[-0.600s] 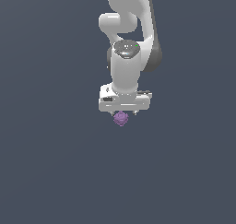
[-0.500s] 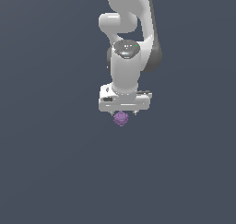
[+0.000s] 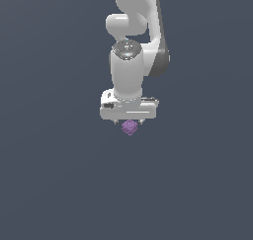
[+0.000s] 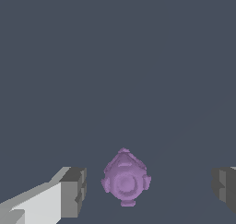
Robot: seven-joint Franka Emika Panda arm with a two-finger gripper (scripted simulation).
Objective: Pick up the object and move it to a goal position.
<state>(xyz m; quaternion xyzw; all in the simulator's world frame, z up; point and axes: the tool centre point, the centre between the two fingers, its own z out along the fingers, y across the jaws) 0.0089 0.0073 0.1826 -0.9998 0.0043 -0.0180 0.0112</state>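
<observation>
In the exterior view we lose the arm [image 3: 136, 17] past the top edge, and the tool [image 3: 129, 121] body covers all but the tips of its own fingers, which show apart, one on each side of the object. The object's [image 3: 130, 128] upper part sits behind that body. In the wrist view both fingers [image 4: 73, 191] run off the frame's edges, one showing only a sliver.

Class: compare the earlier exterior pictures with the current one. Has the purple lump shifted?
No. The purple lump sits at the same spot in the exterior view, just under the open tool, as before.
</observation>
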